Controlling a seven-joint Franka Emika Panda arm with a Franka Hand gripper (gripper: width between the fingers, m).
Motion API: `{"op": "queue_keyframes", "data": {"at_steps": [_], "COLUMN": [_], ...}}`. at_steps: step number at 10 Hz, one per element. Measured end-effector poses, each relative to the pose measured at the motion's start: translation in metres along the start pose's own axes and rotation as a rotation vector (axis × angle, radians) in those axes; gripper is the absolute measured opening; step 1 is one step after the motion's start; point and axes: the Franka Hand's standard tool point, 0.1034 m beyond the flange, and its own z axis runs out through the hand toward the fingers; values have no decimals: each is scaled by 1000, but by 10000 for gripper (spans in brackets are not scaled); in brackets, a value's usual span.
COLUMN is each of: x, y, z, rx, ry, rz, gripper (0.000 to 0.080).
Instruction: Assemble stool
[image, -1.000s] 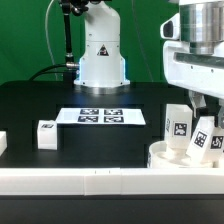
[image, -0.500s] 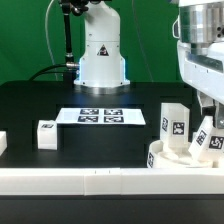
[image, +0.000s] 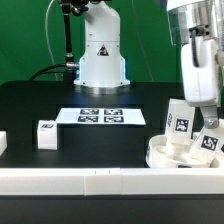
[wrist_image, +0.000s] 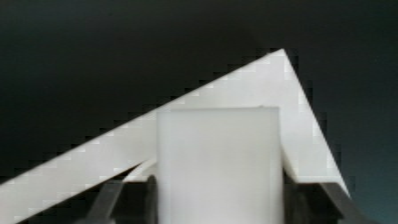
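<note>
The round white seat (image: 170, 156) lies at the exterior view's right, just behind the front rail. An upright white leg (image: 179, 124) with a marker tag stands on it. A second tagged leg (image: 209, 141) leans tilted beside it. My gripper (image: 193, 108) hangs right over these legs. In the wrist view the gripper (wrist_image: 219, 200) is shut on a white leg (wrist_image: 219, 150), with one dark finger (wrist_image: 128, 196) on each side. Which of the two legs it holds is unclear in the exterior view. A loose leg (image: 46, 133) lies on the black table at the left.
The marker board (image: 100, 116) lies flat mid-table in front of the robot base (image: 102, 55). The long white border rail (image: 80, 180) runs along the front edge. Another white part (image: 3, 143) shows at the exterior view's left edge.
My gripper has turned in place over the seat. The upright leg has tilted slightly. The loose leg on the left has not moved.
</note>
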Motion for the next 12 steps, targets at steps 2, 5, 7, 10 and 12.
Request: {"op": "queue_keyframes", "data": {"at_steps": [2,5,7,10,12], "x": [-1,-3,1,29,27], "y": [1,3,-6,-20,-16], "z": [0,1,-18,-50,-45], "rx": [-4,-5,14,39,33], "ry": [-14,-20,-29,-35,-32], "rz": [43,18,-122,-168,-176], "gripper": [334,573,629,649,649]}}
